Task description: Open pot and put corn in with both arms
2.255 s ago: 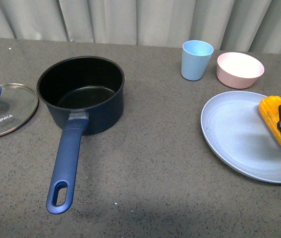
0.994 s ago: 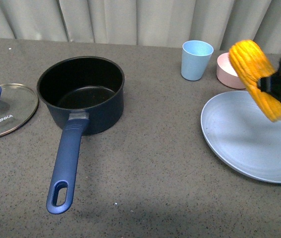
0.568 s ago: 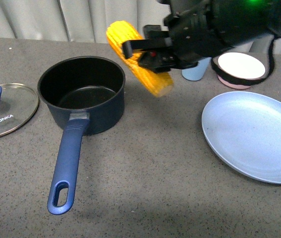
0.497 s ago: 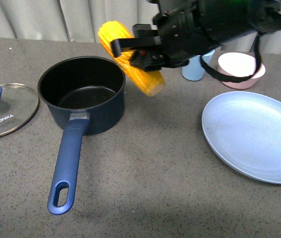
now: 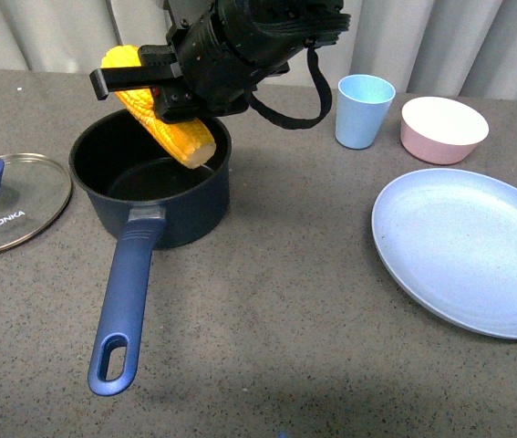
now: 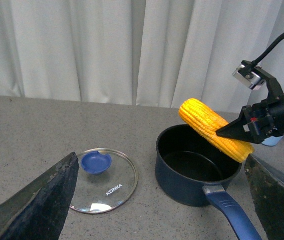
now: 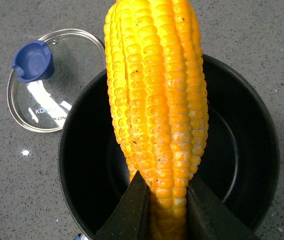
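Observation:
The navy pot (image 5: 185, 212) stands open on the grey table, its handle (image 5: 123, 297) pointing toward me. Its glass lid (image 5: 16, 205) lies flat to the left of it. My right gripper (image 5: 135, 96) is shut on the yellow corn (image 5: 169, 128) and holds it tilted over the pot's mouth, lower end near the rim. The right wrist view shows the corn (image 7: 157, 100) between the jaws (image 7: 164, 210), above the pot's black inside (image 7: 242, 150). My left gripper (image 6: 157, 210) is open and empty, well back from the pot (image 6: 197, 170) and lid (image 6: 104, 172).
A light blue cup (image 5: 364, 109) and a pink bowl (image 5: 443, 128) stand at the back right. A large pale blue plate (image 5: 468, 251) lies at the right. White curtains hang behind the table.
My right gripper lifted the corn off the blue plate and carried it left across the table to above the pot. Pot and lid have not moved.

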